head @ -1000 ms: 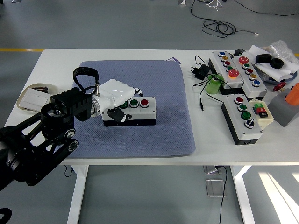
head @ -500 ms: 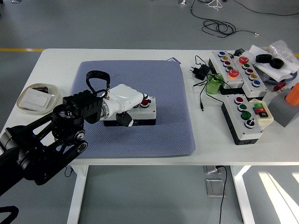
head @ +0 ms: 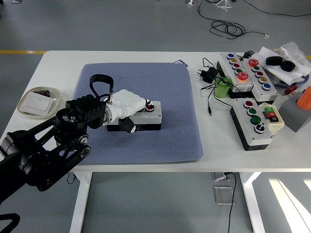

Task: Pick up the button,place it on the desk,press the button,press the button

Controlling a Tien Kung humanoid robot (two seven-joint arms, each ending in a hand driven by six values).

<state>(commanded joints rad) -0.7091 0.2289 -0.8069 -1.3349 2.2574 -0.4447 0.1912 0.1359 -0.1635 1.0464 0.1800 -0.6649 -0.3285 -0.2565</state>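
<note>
A white button box (head: 151,116) with a black base lies on the blue mat (head: 170,136), left of the mat's middle. Its red button (head: 150,108) shows at the right end; the buttons further left are hidden. My left hand (head: 137,108), white with a black thumb tip, rests on top of the box's left half. Its fingers hold nothing. The black left arm comes in from the lower left corner. No right arm shows.
A small dish (head: 28,108) with a white card sits at the table's left edge. At the right lie three larger button panels (head: 241,72) (head: 253,122), a green cylinder (head: 222,89), a black adapter (head: 209,74) with cables, and a grey block (head: 294,114).
My left hand slid right from the box's left end onto its top and covered the green buttons. In the last half second it shifted slightly back left and the red button shows more.
</note>
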